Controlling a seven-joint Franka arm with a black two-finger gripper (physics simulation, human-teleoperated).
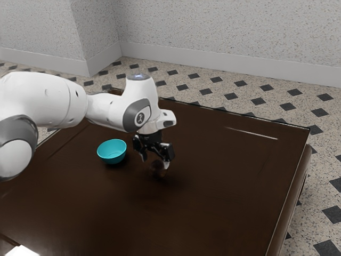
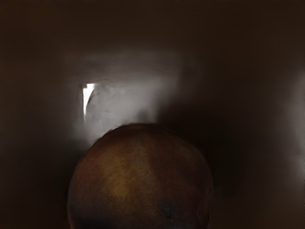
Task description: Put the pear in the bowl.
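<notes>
Reference item: the teal, round, smooth-walled bowl [image 1: 112, 151], upright on the dark brown, glossy rectangular table [image 1: 224, 197]. The black two-finger gripper [image 1: 155, 162] is positioned near the bowl, toward the exterior view's right, and points downward. Its fingers stand apart, in the open condition. The brown, rounded pear with a yellowish patch [image 2: 140, 181] is outside the bowl (same side as the gripper), low between the fingertips.

The table [image 1: 213, 213] bears the bowl [image 1: 112, 153], near the pear [image 2: 140, 181].
</notes>
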